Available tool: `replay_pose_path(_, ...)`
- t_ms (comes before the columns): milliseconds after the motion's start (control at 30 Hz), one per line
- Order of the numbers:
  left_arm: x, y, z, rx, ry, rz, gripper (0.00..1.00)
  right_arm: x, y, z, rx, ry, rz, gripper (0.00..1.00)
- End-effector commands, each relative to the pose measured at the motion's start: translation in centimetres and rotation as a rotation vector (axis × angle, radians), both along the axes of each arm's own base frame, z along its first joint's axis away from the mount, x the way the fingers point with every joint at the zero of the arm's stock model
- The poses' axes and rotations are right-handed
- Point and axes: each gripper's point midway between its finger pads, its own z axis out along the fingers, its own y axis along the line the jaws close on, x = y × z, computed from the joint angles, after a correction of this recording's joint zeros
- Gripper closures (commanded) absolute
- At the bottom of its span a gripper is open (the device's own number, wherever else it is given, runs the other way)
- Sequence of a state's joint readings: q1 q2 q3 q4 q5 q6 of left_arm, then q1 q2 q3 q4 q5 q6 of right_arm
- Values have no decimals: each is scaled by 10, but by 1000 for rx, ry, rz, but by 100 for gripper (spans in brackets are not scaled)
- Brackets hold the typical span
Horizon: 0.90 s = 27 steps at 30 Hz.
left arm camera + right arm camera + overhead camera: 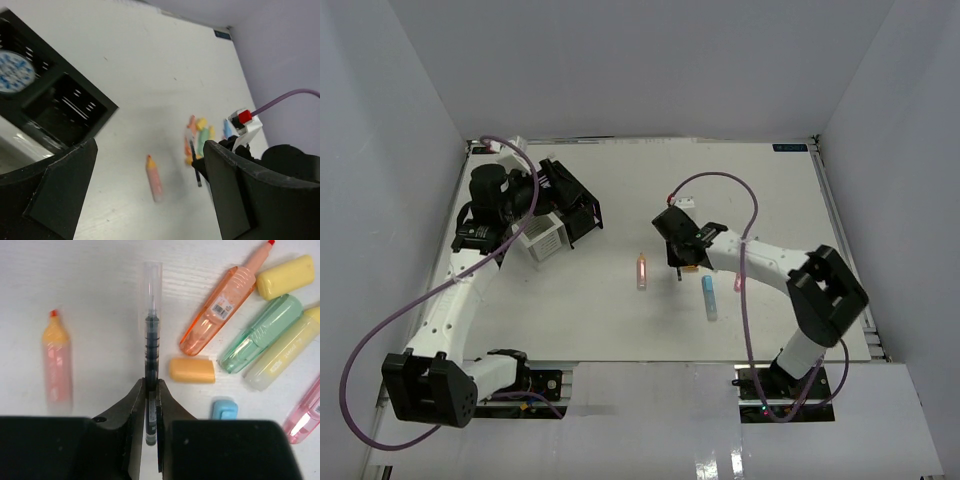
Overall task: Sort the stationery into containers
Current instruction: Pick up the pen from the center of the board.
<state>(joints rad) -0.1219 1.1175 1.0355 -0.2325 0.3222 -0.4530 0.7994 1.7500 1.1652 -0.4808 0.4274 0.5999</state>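
Right jaws on slim, possibly black pen [151, 340], clear cap.

**Right gripper clamped, left gripper wide**

Your left arm [455, 300] rises from its base at the near left and reaches away toward the far left, with the gripper pointing nearly level. Your left gripper [151, 145] hangs there with its jaws spread wide and nothing between them. Your right arm [770, 262] folds at the elbow on the right side, then stretches leftward toward the middle, wrist pointing down. Your right gripper [151, 387] has its jaws pinched together on a thin dark pen [151, 335], gripping it near one end.
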Motion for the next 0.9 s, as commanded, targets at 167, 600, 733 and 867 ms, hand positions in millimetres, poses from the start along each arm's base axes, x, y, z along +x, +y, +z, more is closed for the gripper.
replay_pose_path(167,-50,-83,18,-179,97,-323,2,-21,52,121,346,-510,406,92)
replay_pose_path(600,-81,-176,-12,-101,143,-397,6,-60,71,187,598,-703,603,92)
replay_pose_path(733,-80,-189,-22,-59,145,-361,10,-64,70,192,631,-722,610,92)
replay_pose_path(867,-78,-197,-32,-31,157,-340,25,-65,69,191,638,-722,606,92)
